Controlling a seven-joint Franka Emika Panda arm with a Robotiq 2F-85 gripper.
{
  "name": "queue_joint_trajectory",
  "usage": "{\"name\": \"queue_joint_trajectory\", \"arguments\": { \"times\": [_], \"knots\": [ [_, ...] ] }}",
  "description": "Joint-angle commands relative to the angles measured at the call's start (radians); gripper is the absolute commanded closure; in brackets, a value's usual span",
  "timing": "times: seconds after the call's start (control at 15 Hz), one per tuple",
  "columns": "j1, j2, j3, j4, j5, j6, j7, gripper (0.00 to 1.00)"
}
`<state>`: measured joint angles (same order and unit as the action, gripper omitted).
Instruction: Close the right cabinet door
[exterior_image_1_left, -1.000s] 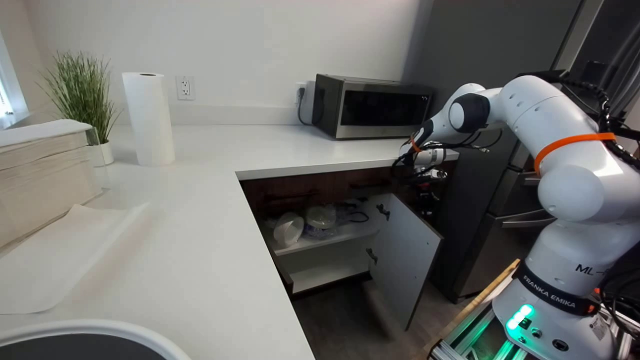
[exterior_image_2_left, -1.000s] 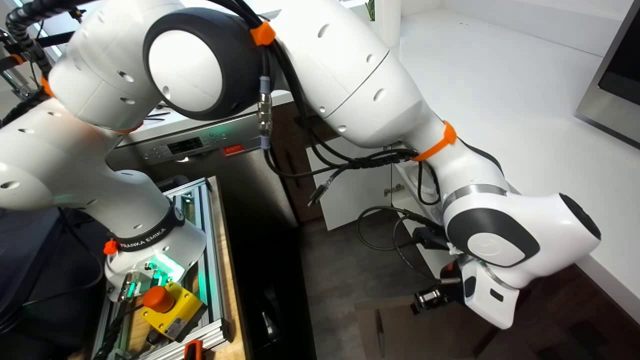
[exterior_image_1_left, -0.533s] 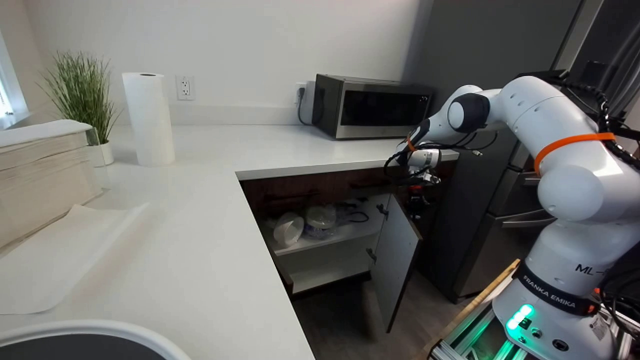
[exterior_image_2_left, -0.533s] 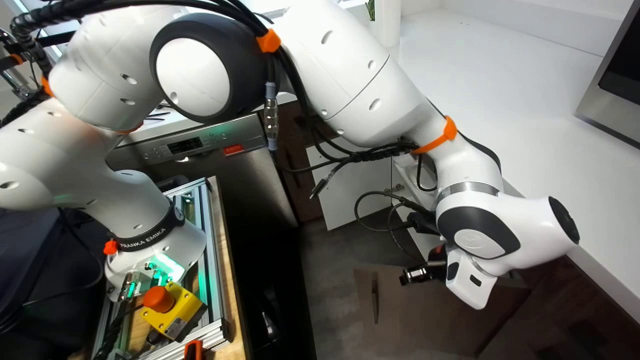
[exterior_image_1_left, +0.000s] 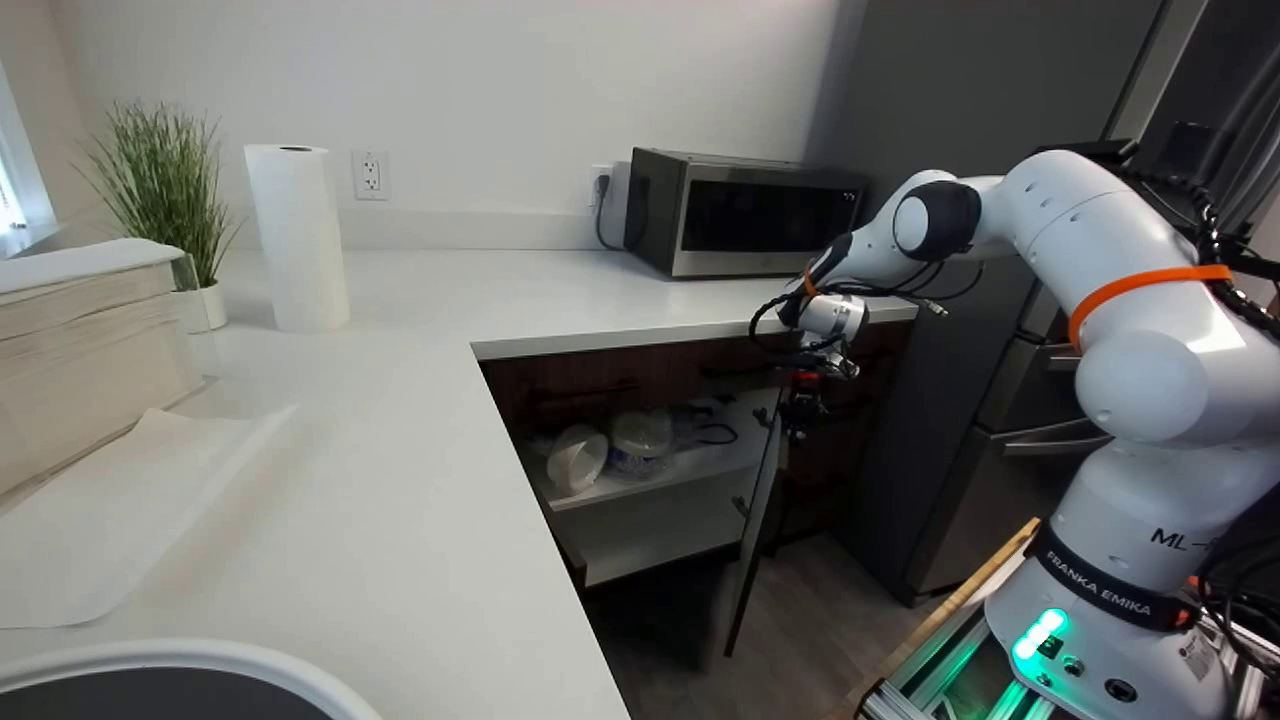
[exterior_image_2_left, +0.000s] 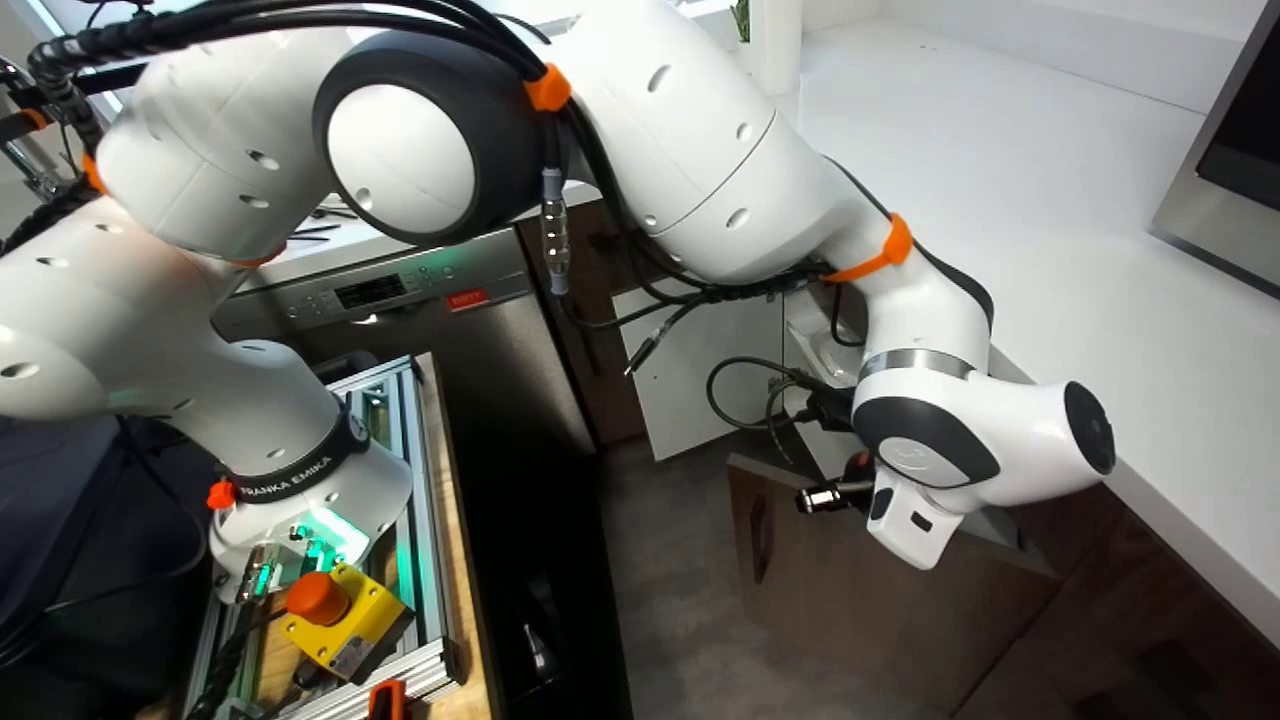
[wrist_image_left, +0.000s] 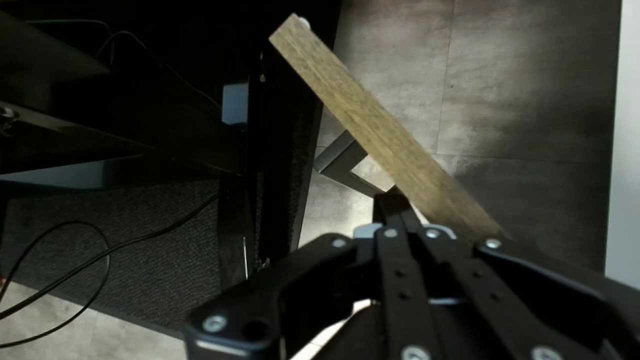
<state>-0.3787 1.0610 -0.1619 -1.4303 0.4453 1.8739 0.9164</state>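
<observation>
The right cabinet door stands partly open. In an exterior view it is almost edge-on (exterior_image_1_left: 757, 530). In an exterior view its dark brown outer face (exterior_image_2_left: 870, 610) and bar handle (exterior_image_2_left: 762, 538) show. In the wrist view its brown top edge (wrist_image_left: 370, 120) runs diagonally, with the handle (wrist_image_left: 345, 162) on its left side. My gripper (wrist_image_left: 392, 207) has its fingers together with nothing between them. It is on the handle side of the door, close against the outer face (exterior_image_2_left: 815, 498); exact contact is hard to see. It also shows beside the door's upper part (exterior_image_1_left: 800, 415).
The left cabinet door (exterior_image_2_left: 690, 385) stands open, its pale inner face showing. The cabinet shelf (exterior_image_1_left: 690, 465) holds several containers. The white counter (exterior_image_1_left: 420, 450) overhangs above, with a microwave (exterior_image_1_left: 770, 220) on it. A tall dark grey appliance (exterior_image_1_left: 920, 300) and a dishwasher (exterior_image_2_left: 440, 350) stand nearby.
The right door has swung toward the cabinet, from showing its broad pale inner face to almost edge-on in an exterior view. My gripper has moved the same way alongside it.
</observation>
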Motion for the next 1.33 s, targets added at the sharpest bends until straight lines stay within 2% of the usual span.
{"name": "queue_joint_trajectory", "arguments": {
  "times": [0.0, 0.27, 0.53, 0.87, 1.0, 1.27],
  "knots": [
    [0.004, -0.052, 0.005, -0.106, 0.086, 0.168, -0.047, 1.00],
    [0.001, -0.093, 0.025, -0.214, 0.218, 0.392, -0.008, 1.00],
    [0.009, -0.119, 0.046, -0.297, 0.377, 0.527, -0.013, 1.00],
    [0.026, -0.133, 0.072, -0.320, 0.542, 0.595, -0.026, 1.00],
    [0.039, -0.102, 0.035, -0.284, 0.512, 0.552, -0.023, 0.99],
    [0.057, -0.107, 0.037, -0.284, 0.534, 0.556, -0.015, 0.99]
  ]
}}
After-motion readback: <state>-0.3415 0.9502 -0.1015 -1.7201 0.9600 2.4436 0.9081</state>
